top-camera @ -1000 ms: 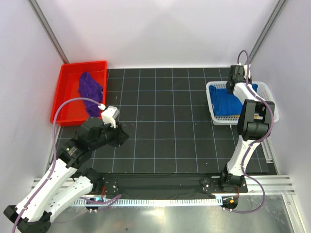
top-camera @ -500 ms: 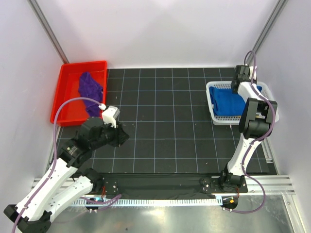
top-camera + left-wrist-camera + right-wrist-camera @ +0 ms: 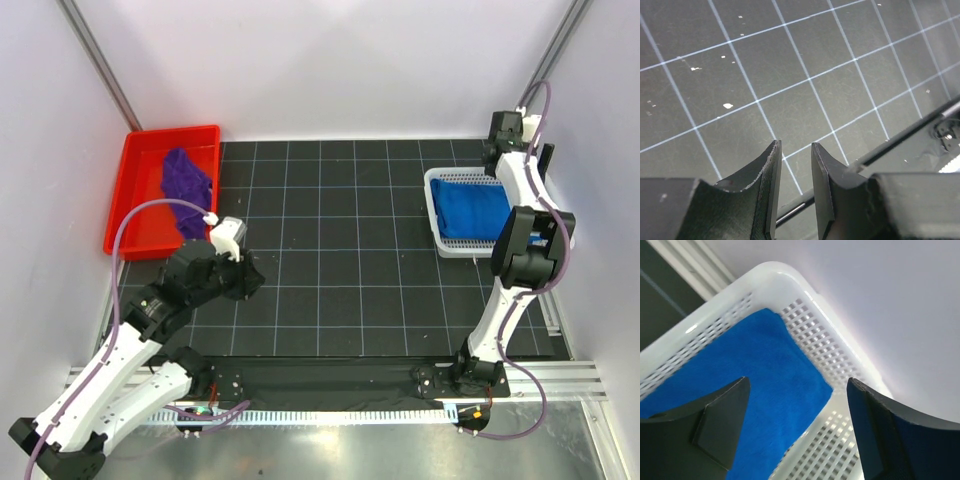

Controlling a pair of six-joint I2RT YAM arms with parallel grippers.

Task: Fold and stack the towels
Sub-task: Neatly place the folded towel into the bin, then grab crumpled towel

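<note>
At the far left, at about ten o'clock on the counter (image 3: 340,230), a red tray (image 3: 140,205) is seen, and in it a purple towel (image 3: 186,180) is bunched, unfolded, with its long axis running roughly from twelve to six o'clock. Toward the near left the left gripper (image 3: 250,278) is held low over bare counter; in its wrist view the left gripper (image 3: 796,145) is shown parted by a narrow gap, with nothing pinched between the fingers. From it the purple towel lies at about eleven o'clock, well apart, and the left arm is judged much the nearer of the two for a reach into the tray. At the far right, at about two o'clock, a blue towel (image 3: 472,208) is laid folded flat inside a white mesh basket (image 3: 436,215). The right gripper (image 3: 495,152) is poised above the basket's far rim, spread wide and empty, with the blue towel (image 3: 740,385) seen below it, untouched by either finger.
</note>
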